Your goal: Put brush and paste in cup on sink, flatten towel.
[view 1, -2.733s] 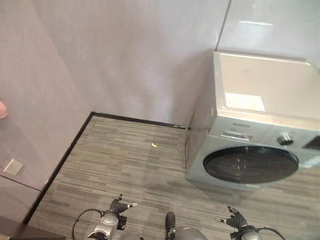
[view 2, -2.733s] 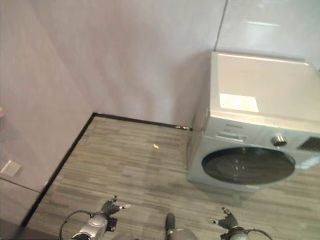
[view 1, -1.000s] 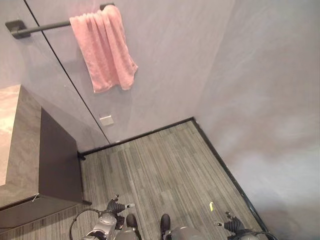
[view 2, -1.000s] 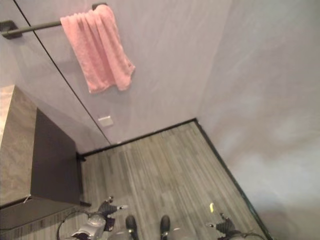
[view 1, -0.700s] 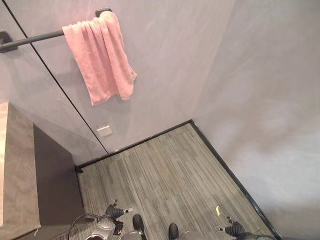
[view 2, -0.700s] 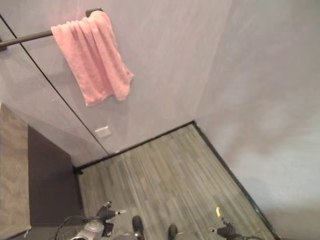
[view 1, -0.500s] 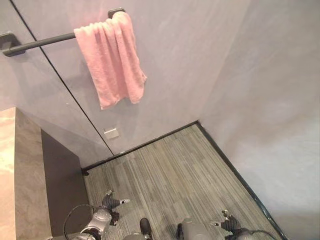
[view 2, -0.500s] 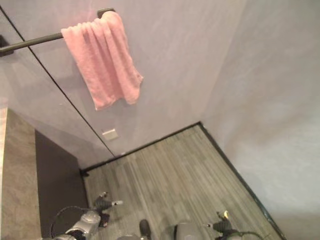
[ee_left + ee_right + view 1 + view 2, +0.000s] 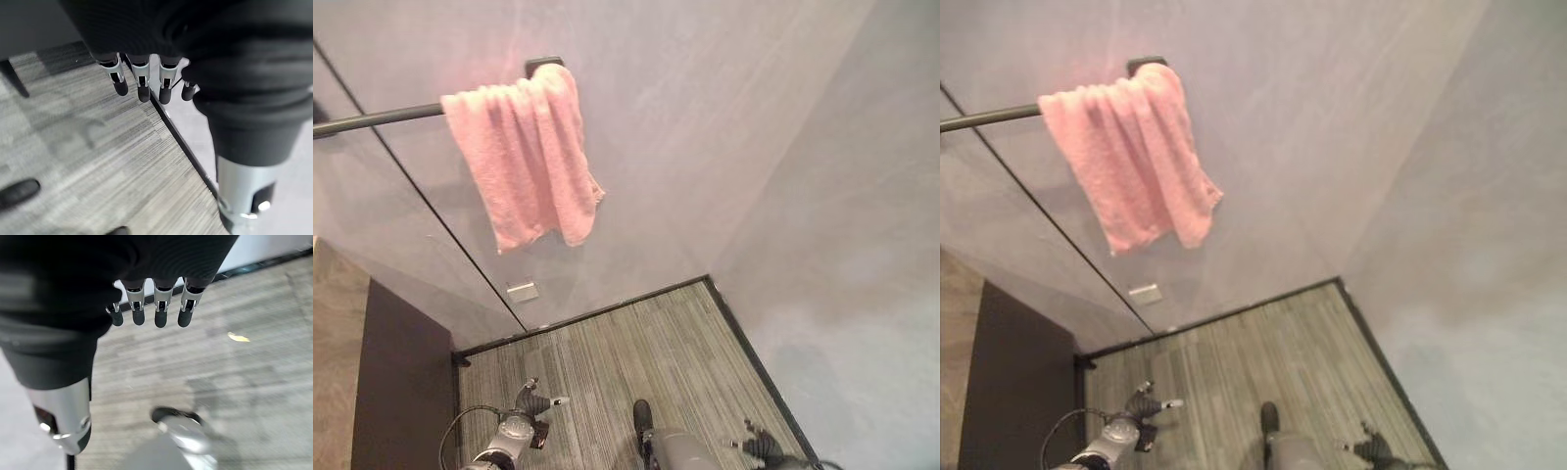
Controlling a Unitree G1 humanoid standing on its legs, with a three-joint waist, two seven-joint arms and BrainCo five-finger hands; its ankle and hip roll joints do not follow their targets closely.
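A pink towel (image 9: 524, 162) hangs bunched at the right end of a dark wall bar (image 9: 372, 119), high on the grey wall ahead. My left hand (image 9: 533, 403) hangs low over the floor with its fingers (image 9: 143, 83) straight and nothing in them. My right hand (image 9: 759, 446) hangs low on the other side, its fingers (image 9: 161, 308) also straight and empty. Both hands are far below the towel.
A dark cabinet (image 9: 396, 382) with a stone counter top (image 9: 331, 362) stands at the left. A white wall socket (image 9: 522, 291) sits low under the towel. Black skirting (image 9: 607, 313) runs into the room's corner on the right. A small yellow scrap (image 9: 238, 337) lies on the striped floor.
The camera has swung: the towel now sits lower in the picture and the cabinet has slid toward the left edge. Both hands still hang low and empty.
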